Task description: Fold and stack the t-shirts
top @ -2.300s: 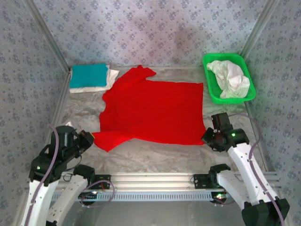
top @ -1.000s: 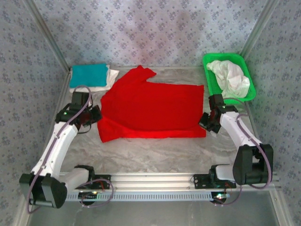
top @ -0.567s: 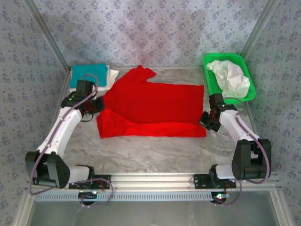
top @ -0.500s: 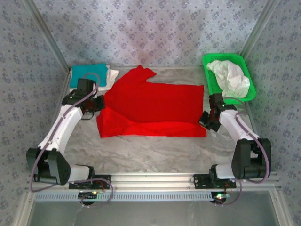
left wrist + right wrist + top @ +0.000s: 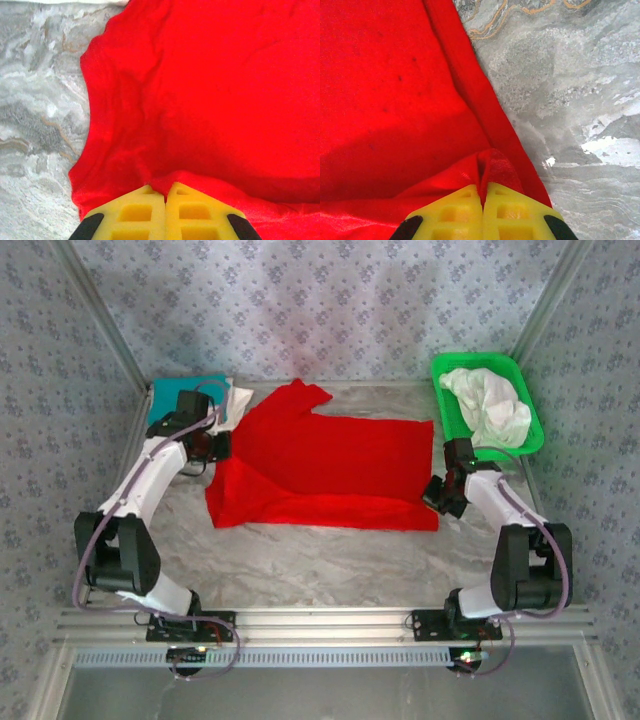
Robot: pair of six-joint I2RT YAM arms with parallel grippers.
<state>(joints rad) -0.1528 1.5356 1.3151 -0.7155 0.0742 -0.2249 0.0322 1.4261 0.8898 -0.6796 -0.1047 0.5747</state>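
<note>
The bright red t-shirt [image 5: 335,460] lies spread across the middle of the marble table, its near edge lifted and doubled back over the body. My left gripper [image 5: 222,445] is shut on a pinch of red cloth at the shirt's left side, seen close up with the yellow pads of the left gripper [image 5: 166,187] pressed together on a fold of the red t-shirt [image 5: 210,90]. My right gripper [image 5: 438,495] is shut on the right-hand corner; the right gripper [image 5: 482,187] has a ridge of the red t-shirt [image 5: 385,85] between its pads.
A folded teal t-shirt [image 5: 168,396] on a white one [image 5: 241,398] sits at the back left, partly behind my left arm. A green mesh basket [image 5: 447,432] at the back right holds a crumpled white t-shirt [image 5: 490,405]. Bare marble table [image 5: 320,560] lies in front.
Both grippers have carried the red shirt's near edge away from the arm bases, folding it over. The left arm has travelled further back, the right has barely shifted lately.
</note>
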